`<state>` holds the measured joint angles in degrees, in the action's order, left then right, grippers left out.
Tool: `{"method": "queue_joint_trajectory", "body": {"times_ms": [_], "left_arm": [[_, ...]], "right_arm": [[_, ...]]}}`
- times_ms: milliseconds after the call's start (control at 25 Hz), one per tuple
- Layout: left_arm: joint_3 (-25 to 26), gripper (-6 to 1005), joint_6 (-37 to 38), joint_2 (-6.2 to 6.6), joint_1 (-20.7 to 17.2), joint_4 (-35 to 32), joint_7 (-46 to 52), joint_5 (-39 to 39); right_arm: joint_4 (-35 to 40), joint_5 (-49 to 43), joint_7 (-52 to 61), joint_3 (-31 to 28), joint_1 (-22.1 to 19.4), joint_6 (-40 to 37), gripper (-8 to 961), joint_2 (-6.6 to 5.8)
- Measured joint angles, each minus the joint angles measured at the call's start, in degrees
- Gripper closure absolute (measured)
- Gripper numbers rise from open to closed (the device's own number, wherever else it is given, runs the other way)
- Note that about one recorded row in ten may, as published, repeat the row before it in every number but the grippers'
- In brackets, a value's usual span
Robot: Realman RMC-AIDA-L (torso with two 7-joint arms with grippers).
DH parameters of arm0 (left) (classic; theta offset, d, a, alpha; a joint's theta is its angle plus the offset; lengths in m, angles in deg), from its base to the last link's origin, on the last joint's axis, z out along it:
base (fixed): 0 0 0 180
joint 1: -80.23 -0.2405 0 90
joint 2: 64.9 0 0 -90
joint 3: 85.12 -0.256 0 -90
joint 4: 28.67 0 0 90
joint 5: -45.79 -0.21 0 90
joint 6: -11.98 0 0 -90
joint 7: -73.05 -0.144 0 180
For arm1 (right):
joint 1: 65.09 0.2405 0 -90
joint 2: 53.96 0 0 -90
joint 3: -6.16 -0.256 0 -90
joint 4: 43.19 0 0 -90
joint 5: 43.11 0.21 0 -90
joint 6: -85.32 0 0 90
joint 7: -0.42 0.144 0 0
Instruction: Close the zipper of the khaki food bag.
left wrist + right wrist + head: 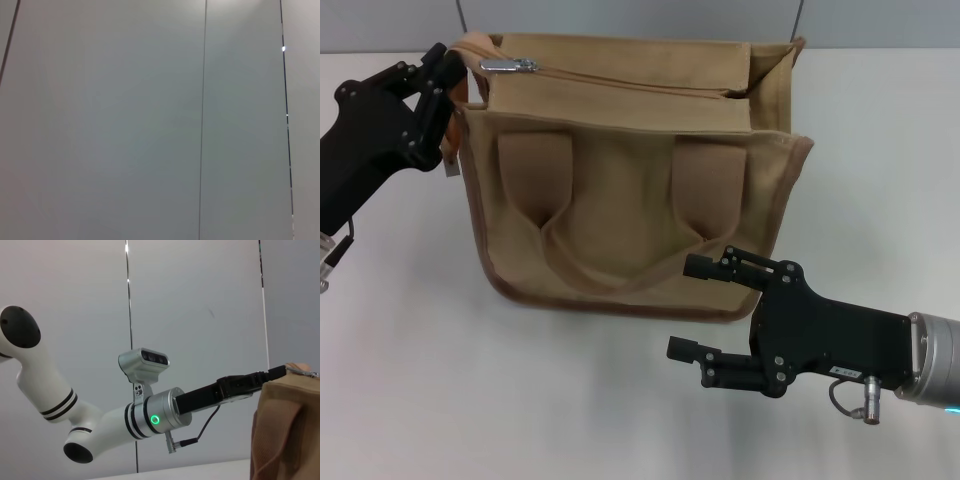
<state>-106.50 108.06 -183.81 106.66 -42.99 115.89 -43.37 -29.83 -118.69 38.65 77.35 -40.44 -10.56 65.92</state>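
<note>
Starting at the left of the scene, we find our left gripper (448,75) pressed against the far left top corner of the khaki food bag (630,190), beside the orange strap end there. We judge it is placed to pin that corner so the cloth does not drag along when the slider is pulled, and its fingers are clenched on the fabric. The left wrist view shows only a plain grey wall panel (150,120) and adds nothing about the grip.

Moving rightward, the bag stands upright on the white table (410,380), towards the far side, with its handles hanging on the near face. Along its top runs the zipper (620,82), and the silver pull tab (508,65) lies at the far left end, just beside our left gripper. To the right of the tab the top still gapes, with a dark opening near the right end, so we judge the closing is barely begun and the tab has nearly the whole length to travel.

At the near right, our right gripper (705,308) hovers low before the bag's bottom right corner, fingers spread wide and grasping nothing. It sits well apart from the tab, so we take it as waiting rather than working.
</note>
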Motion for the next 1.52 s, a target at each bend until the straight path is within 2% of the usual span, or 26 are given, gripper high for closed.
{"method": "queue_joint_trajectory", "body": {"times_ms": [360,440,480,520,680,720,760,960,1080,1120,1280,1520], "left_arm": [[-0.3,919,0.9,-0.05,-0.1,1.3,0.1,0.0],[-0.2,919,2.4,-0.03,-0.1,1.6,0.3,0.1],[0.0,919,4.3,-0.11,0.2,1.7,1.0,0.1],[0.0,919,4.3,-0.11,0.2,1.7,1.0,0.1],[0.0,918,6.5,-0.22,1.4,1.8,3.1,0.4],[0.0,918,6.5,-0.22,1.4,1.8,3.1,0.4],[0.0,918,6.7,-0.23,2.2,1.8,3.8,0.5],[-0.1,917,6.8,-0.25,3.6,3.3,3.8,0.6],[-0.1,920,7.6,-0.27,4.3,3.9,3.7,0.6],[-0.1,921,7.6,-0.27,4.3,3.9,3.7,0.6],[0.0,922,8.8,-0.28,4.8,4.3,3.6,0.6],[0.0,922,9.4,-0.27,5.1,4.3,3.7,0.6]], "right_arm": [[-1.1,2.1,1.3,0.0,0.2,-1.9,164,0.0],[-2.0,6.6,5.5,0.0,0.3,-4.9,164,0.0],[-2.4,11.6,11.8,0.3,0.4,-8.3,164,-0.01],[-2.4,11.6,11.8,0.3,0.4,-8.3,164,-0.01],[-1.9,16.3,25.8,-0.9,2.4,-11.7,164,-0.23],[-1.9,16.3,25.8,-0.9,2.4,-11.7,164,-0.23],[-1.9,18.0,30.6,-1.3,3.4,-11.0,164,-0.36],[-0.7,19.5,38.7,-1.4,6.4,-8.2,163,-0.46],[0.3,19.5,43.8,-1.2,9.6,-2.5,163,-0.46],[0.3,19.5,43.8,-1.2,9.6,-2.5,163,-0.46],[0.5,19.3,48.0,-0.1,14.0,2.2,163,-0.21],[0.5,19.2,50.1,2.0,16.0,3.9,163,-0.11]]}}
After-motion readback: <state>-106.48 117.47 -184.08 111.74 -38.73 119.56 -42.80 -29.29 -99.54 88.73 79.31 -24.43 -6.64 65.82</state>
